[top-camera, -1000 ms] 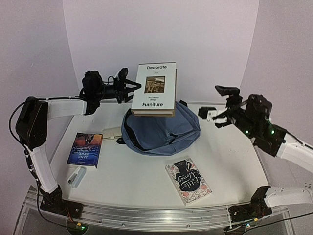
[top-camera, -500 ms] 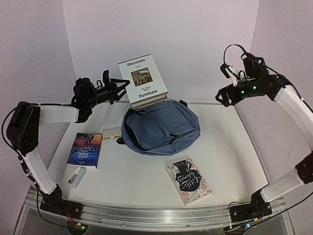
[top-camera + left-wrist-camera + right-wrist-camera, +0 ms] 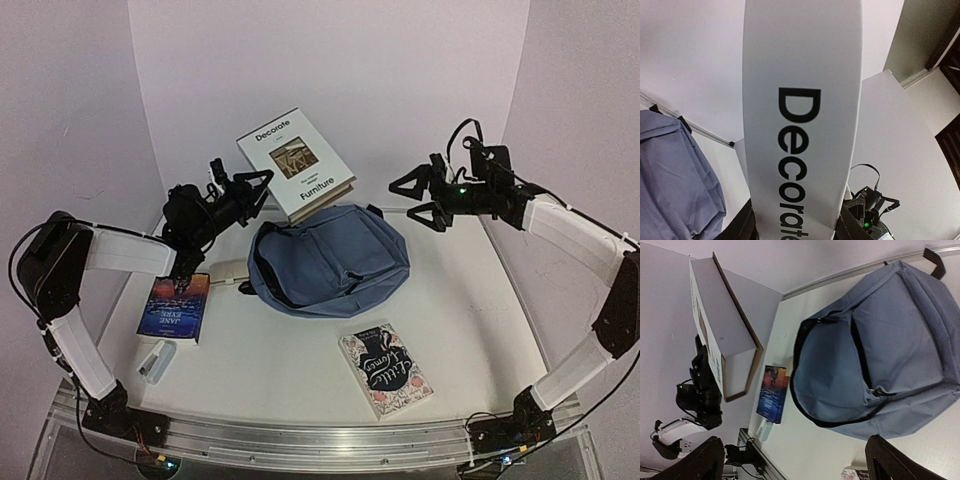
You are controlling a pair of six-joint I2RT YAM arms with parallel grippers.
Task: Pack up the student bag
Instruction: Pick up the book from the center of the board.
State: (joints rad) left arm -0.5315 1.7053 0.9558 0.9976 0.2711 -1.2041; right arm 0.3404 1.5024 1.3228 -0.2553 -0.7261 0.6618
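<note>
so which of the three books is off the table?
The white Decorate Furniture book, gripped by the left claw; the blue Jane Eyre and floral Little Women lie flat.

student bag (image 3: pixel 330 262): soft matt cloth | Decorate book (image 3: pixel 295 165): smooth white paper cover | table (image 3: pixel 480 330): matt white | bottom rail (image 3: pixel 320 437): brushed metal

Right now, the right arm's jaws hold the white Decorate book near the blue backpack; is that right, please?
No, the left arm's jaws hold the white Decorate book near the blue backpack; the top external view shows it.
</note>
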